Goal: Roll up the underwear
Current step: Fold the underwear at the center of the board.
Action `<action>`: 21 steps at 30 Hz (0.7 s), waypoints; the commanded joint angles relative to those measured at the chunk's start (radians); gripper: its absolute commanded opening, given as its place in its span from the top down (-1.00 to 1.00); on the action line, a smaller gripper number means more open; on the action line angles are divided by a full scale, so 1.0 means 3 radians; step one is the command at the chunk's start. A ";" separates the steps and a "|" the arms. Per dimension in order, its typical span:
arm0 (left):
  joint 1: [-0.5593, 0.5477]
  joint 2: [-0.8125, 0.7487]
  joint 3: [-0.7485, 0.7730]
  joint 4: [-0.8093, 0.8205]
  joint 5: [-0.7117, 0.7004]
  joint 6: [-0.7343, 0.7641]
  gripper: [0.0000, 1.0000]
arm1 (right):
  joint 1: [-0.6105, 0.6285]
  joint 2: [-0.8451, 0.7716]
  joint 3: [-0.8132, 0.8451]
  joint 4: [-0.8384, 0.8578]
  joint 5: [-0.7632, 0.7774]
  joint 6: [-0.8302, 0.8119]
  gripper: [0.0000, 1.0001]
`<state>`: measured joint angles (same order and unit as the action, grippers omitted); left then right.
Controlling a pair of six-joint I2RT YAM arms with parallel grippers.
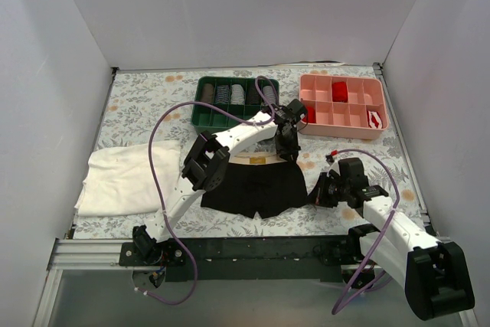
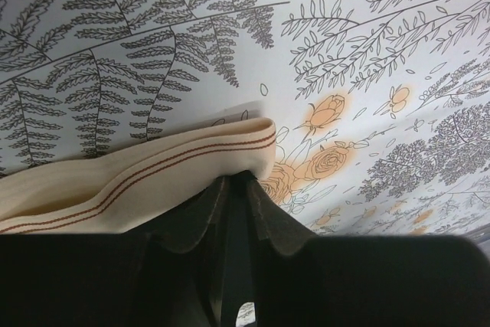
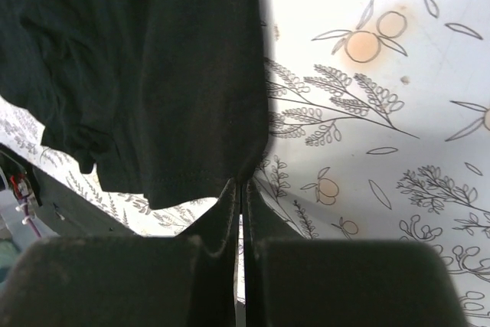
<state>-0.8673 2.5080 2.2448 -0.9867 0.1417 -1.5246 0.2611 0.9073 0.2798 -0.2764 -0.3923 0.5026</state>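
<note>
There is one pair of underwear (image 1: 256, 188), one white cloth (image 1: 126, 180) and two trays, green (image 1: 222, 122) and pink (image 1: 344, 132). The underwear lies flat on the table (image 1: 138, 105), waistband away from the arms. The left claw (image 1: 287, 145) is pinched on the waistband's right corner. The right claw (image 1: 316, 194) is pinched on the right leg hem.

Wears white shells (image 1: 237, 137) over black joints (image 1: 205, 166); trails looping purple cables (image 1: 151, 149); ends in matte black fingers (image 2: 279, 227).
</note>
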 commanded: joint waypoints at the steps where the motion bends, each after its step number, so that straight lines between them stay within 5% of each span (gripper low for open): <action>1: 0.0022 0.0046 -0.0104 -0.0025 -0.0043 -0.0026 0.75 | -0.0011 -0.0089 0.0013 0.0113 -0.0175 -0.0116 0.97; 21: 0.0027 -0.0777 -0.0355 0.0553 -0.0074 -0.0113 0.92 | -0.0011 -0.0493 0.0325 -0.0510 0.0367 0.0058 0.97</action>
<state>-0.8658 2.4275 2.1464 -0.8776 0.1352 -1.5524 0.2611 0.7788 0.3099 -0.3622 -0.3595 0.4797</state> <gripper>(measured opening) 0.052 0.026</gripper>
